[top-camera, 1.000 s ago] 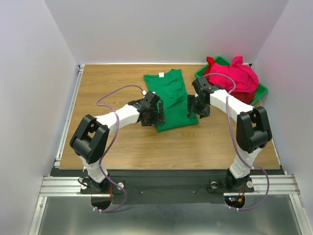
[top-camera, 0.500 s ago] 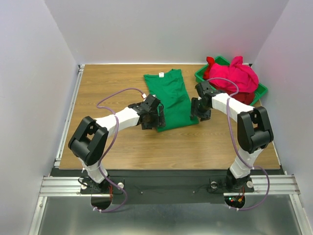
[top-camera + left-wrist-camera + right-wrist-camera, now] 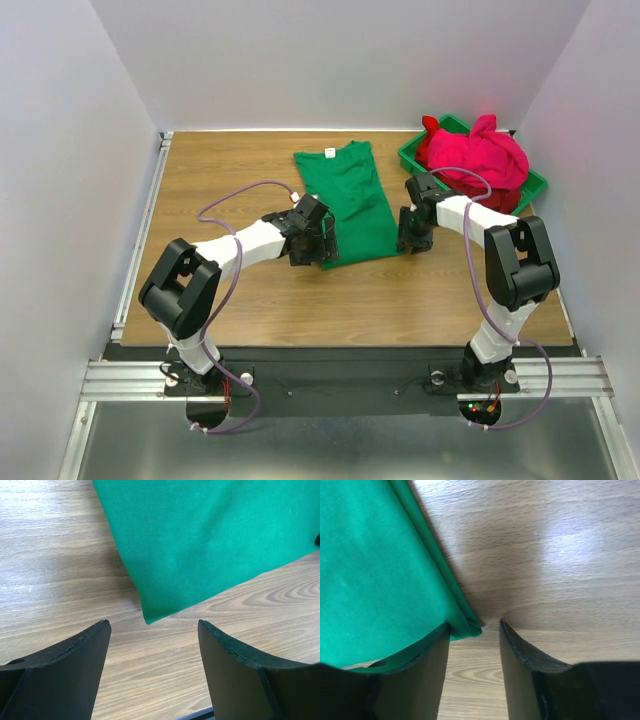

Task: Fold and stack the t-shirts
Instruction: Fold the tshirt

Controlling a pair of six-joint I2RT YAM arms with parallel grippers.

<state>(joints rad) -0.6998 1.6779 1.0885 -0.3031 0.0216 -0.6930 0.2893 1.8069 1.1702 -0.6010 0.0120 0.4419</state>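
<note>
Green shirt [image 3: 352, 205] lies flat as a long folded strip on the far middle of the table [image 3: 230, 170]. Over the last second the right gripper [image 3: 406, 242] has slid off the hem to the right, and the left gripper [image 3: 320, 250] has eased slightly nearer. Both stand with fingers apart, holding nothing, a hem corner just ahead of each (the right one's left finger seems to brush the cloth edge). The lengthwise fold looks done, so a crosswise fold likely comes next. The label [image 3: 328, 153] end points away from the arms. The long axis runs far to near, leaning slightly right. The pink shirt [image 3: 480, 160] sits in the bin [image 3: 408, 153].
</note>
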